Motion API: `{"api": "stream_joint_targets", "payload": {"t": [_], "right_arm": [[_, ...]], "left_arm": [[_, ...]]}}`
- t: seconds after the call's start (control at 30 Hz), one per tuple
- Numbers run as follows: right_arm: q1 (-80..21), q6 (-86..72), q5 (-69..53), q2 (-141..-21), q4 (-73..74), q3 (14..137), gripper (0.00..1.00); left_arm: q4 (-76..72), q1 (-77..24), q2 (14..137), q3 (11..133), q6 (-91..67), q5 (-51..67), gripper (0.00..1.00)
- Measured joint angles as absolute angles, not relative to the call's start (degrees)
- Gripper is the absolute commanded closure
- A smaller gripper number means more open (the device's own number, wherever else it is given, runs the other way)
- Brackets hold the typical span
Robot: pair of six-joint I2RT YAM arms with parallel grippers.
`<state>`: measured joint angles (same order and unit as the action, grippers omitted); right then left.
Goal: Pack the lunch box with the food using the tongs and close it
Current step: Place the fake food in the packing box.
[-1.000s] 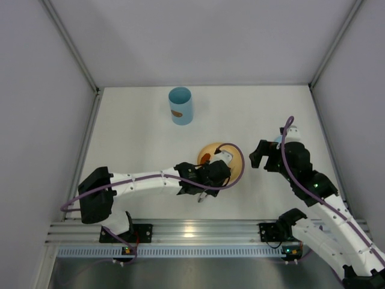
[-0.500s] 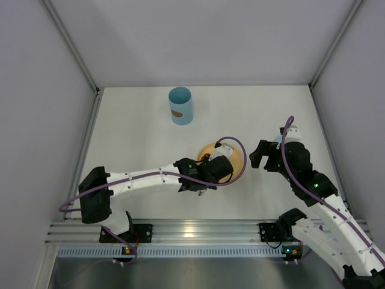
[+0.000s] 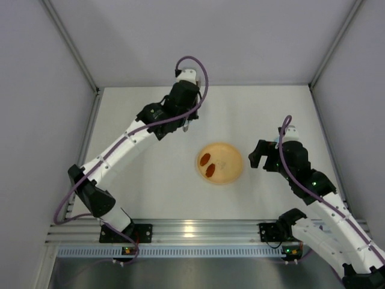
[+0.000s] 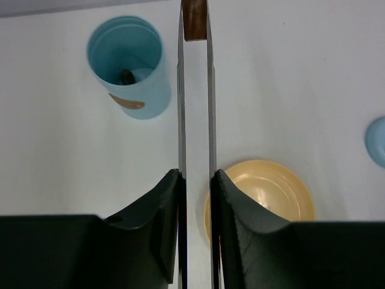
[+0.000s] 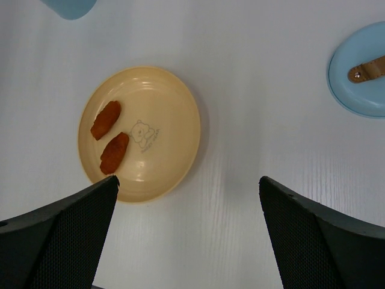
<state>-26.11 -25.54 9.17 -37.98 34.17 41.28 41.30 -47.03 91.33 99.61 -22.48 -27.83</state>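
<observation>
The left pincer squeezes the tongs, which pinch a brown food chunk; the right pincer stands wide apart.

Saw polished, mirror-bright metal in the long slim silvery tongs. Found smooth satin plastic in the light blue cylindrical tub, glossier plastic in the flat yellow-orange round plate.

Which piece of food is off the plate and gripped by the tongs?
The brown square chunk pinched in the tongs; the two reddish ovals lie on the plate.
</observation>
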Motion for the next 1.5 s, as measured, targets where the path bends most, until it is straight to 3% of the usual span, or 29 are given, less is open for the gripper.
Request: {"api": "stream_joint_targets", "payload": {"t": [0.43,0.87,1.5], "right_arm": [[-26.1,-25.5,9.2,-38.8,34.4,42.8,0.02],[-26.1,-25.1,9.2,-39.8,34.4,43.0,0.01],[-26.1,-25.1,9.2,-39.8,34.4,43.2,0.02]], "left_arm": [[42.7,-31.5,99.9,104.7,-19.7,-20.4,0.69],[42.8,-30.5,100.3,102.5,-19.5,-18.0,0.56],[42.5,-33.3,97.3,99.0,-18.9,-16.2,0.55]]}}
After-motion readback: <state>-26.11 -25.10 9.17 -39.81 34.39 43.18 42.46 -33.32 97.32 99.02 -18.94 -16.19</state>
